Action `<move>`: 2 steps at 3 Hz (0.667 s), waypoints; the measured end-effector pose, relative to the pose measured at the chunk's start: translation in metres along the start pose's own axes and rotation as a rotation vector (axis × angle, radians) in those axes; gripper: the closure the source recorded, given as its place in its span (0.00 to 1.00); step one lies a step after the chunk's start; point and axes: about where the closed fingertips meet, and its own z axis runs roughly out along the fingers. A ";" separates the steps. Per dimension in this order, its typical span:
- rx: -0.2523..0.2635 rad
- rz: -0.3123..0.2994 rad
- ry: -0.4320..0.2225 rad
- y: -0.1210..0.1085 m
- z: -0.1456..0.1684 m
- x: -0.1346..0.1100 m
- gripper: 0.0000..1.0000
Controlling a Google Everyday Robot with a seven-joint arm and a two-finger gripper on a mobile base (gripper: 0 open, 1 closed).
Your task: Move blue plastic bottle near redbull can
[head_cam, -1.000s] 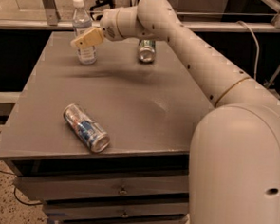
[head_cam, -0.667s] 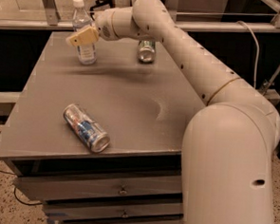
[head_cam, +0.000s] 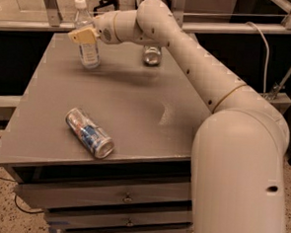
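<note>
Pincer point(head_cam: 82, 35) at the bottle's shoulder, far left of the table

My arm point(head_cam: 198, 67) reaches from the lower right across the grey table point(head_cam: 136, 113) to its far left corner. There my pincer sits against the upper part of the blue plastic bottle point(head_cam: 89, 53), just under its neck. The tan tip of the pincer covers the bottle's shoulder from this side. Whether the pincer is closed on the bottle or only lies in front of it, I cannot tell.

The blue plastic bottle stands upright near the far left edge of the table, white cap on top and pale label lower down. Its base looks to be on the table top, though I cannot be sure of contact.

The redbull can point(head_cam: 89, 133) lies on its side near the front left of the table. Its shiny metal end points toward the front edge and the right. It is well apart from the bottle, with bare table top between them.

A second can point(head_cam: 151, 54), silver with some green, lies on its side at the far side of the table. It is partly behind my arm and to the right of the bottle.

Below the table top are drawers point(head_cam: 125, 199) with small knobs. A white cable point(head_cam: 261, 46) runs down behind my arm on the right.
</note>
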 end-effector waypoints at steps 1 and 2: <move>-0.018 0.012 -0.019 0.013 -0.015 -0.001 0.85; -0.034 0.017 -0.048 0.030 -0.048 -0.006 1.00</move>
